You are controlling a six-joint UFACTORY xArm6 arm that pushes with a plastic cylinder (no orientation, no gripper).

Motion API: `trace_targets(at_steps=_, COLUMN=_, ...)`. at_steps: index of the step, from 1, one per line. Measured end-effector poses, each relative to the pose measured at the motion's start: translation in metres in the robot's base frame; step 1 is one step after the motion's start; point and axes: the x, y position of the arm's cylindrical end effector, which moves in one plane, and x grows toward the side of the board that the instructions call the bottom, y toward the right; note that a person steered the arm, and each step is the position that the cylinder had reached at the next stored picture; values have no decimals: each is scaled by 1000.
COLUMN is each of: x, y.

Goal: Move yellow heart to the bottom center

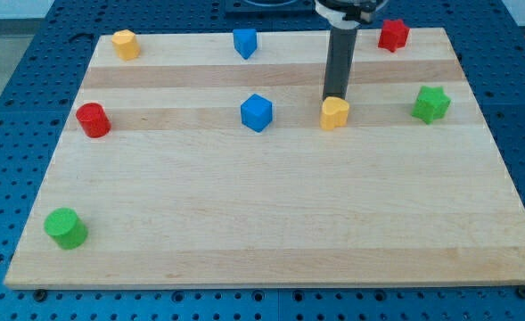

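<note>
The yellow heart (335, 113) lies on the wooden board (271, 232), right of centre in the upper half of the view. My tip (335, 97) stands right at the heart's top edge, touching it or nearly so. The dark rod rises straight up from there to the view's top edge.
A blue cube (256, 112) lies left of the heart. A green star (431, 104) lies to its right. A red star (392, 35), a blue block (245, 42) and a yellow block (125, 44) line the top. A red cylinder (93, 119) and a green cylinder (66, 228) lie at the left.
</note>
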Motion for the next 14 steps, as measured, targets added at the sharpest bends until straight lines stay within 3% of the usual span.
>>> trace_targets(at_steps=2, x=56, y=-1)
trace_targets(at_steps=5, x=57, y=28)
trace_targets(at_steps=6, x=75, y=4)
trace_targets(at_steps=8, x=109, y=-113)
trace_targets(at_steps=11, x=109, y=-65)
trace_targets(at_steps=14, x=155, y=-59)
